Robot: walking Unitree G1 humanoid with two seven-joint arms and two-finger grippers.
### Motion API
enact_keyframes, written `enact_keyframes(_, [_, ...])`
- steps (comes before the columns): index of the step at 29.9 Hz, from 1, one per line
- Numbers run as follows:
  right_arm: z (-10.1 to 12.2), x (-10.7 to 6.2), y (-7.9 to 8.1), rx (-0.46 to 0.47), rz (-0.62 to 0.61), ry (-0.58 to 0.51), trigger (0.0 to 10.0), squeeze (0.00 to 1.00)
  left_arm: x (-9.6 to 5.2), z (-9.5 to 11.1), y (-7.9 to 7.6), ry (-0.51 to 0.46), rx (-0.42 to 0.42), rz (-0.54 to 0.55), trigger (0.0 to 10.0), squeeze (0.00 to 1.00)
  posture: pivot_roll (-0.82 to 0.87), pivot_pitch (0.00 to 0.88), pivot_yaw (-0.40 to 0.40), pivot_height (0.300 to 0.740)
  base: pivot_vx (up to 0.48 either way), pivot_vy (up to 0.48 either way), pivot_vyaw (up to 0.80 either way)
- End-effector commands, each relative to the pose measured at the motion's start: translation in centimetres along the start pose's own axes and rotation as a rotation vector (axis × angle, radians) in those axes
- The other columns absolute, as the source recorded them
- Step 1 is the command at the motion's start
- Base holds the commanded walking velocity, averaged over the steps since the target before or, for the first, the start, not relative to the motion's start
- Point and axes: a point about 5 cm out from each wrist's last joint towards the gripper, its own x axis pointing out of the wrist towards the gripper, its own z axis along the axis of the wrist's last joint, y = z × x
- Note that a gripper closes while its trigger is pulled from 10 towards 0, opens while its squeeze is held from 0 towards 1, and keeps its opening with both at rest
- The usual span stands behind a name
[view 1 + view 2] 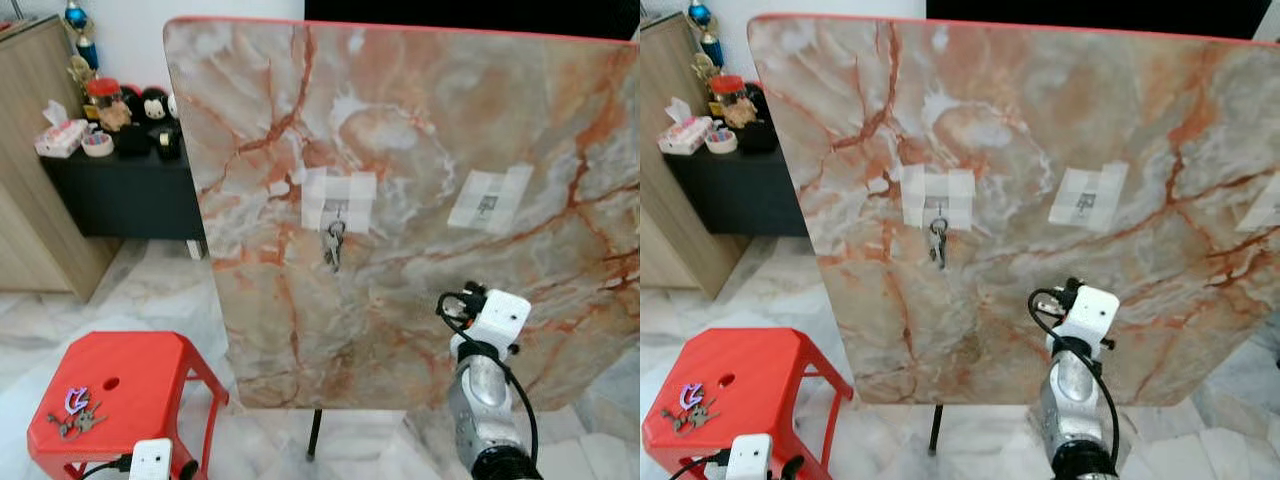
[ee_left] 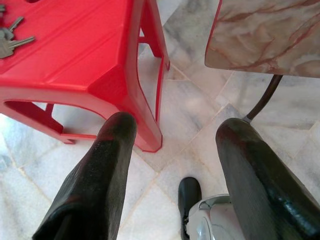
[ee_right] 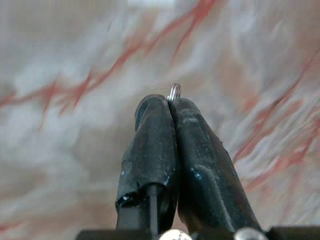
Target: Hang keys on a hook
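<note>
A marble board (image 1: 420,130) stands upright with three taped hooks. One bunch of keys (image 1: 333,243) hangs on the left hook (image 1: 338,212); the middle hook (image 1: 488,205) is bare. My right gripper (image 3: 171,107) is shut on a small metal key ring (image 3: 174,91), held close to the board's face below the middle hook, its white wrist block (image 1: 497,318) facing the marble. Another bunch of keys (image 1: 78,415) with a purple tag lies on the red stool (image 1: 140,385). My left gripper (image 2: 175,135) hangs open and low beside the stool, nothing between its fingers.
A black cabinet (image 1: 130,190) with toys and a tissue box stands at the back left, next to a wooden cupboard (image 1: 30,200). A thin black leg (image 1: 314,435) props the board. Marble floor (image 1: 150,290) surrounds the stool.
</note>
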Motion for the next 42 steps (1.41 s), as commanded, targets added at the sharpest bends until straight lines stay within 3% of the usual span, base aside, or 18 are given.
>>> enact_keyframes(1, [0.7,0.1,-0.2,-0.045,-0.003,-0.05,10.0,0.0,0.0,0.0,-0.3,0.007,0.023,-0.023,10.0,0.0,0.05,0.0,-0.061,0.74,0.0,0.0,0.0])
enact_keyframes(3, [1.2,0.3,-0.3,-0.093,-0.013,-0.086,10.0,0.0,0.1,0.0,-0.3,0.007,0.025,-0.023,10.0,0.0,0.05,0.0,-0.061,0.74,0.0,0.0,0.0])
enact_keyframes(4, [1.5,0.4,-0.3,-0.161,-0.03,-0.1,10.0,0.0,0.1,0.0,-0.3,0.009,0.027,-0.024,10.0,0.0,0.05,0.0,-0.059,0.74,0.0,0.0,0.0])
enact_keyframes(8, [1.5,0.7,-0.3,-0.158,-0.048,-0.091,10.0,0.0,0.1,-0.1,-0.4,0.015,0.027,-0.025,10.0,0.0,0.05,0.0,-0.057,0.74,0.0,0.0,0.0])
enact_keyframes(16, [3.8,1.8,1.4,-0.271,0.042,-0.217,10.0,0.0,0.3,0.4,-0.6,-0.003,0.023,-0.025,10.0,0.0,0.05,0.0,-0.06,0.74,0.0,0.0,0.0])
enact_keyframes(36, [5.0,3.0,1.6,-0.295,-0.015,-0.231,10.0,0.0,0.3,0.1,-1.0,0.015,0.018,-0.027,10.0,0.0,0.04,0.0,-0.063,0.74,0.0,0.0,0.0])
enact_keyframes(42, [5.3,3.5,2.2,-0.351,0.006,-0.226,10.0,0.0,0.3,0.2,-1.0,0.011,0.018,-0.026,10.0,0.0,0.04,0.0,-0.063,0.74,0.0,0.0,0.0])
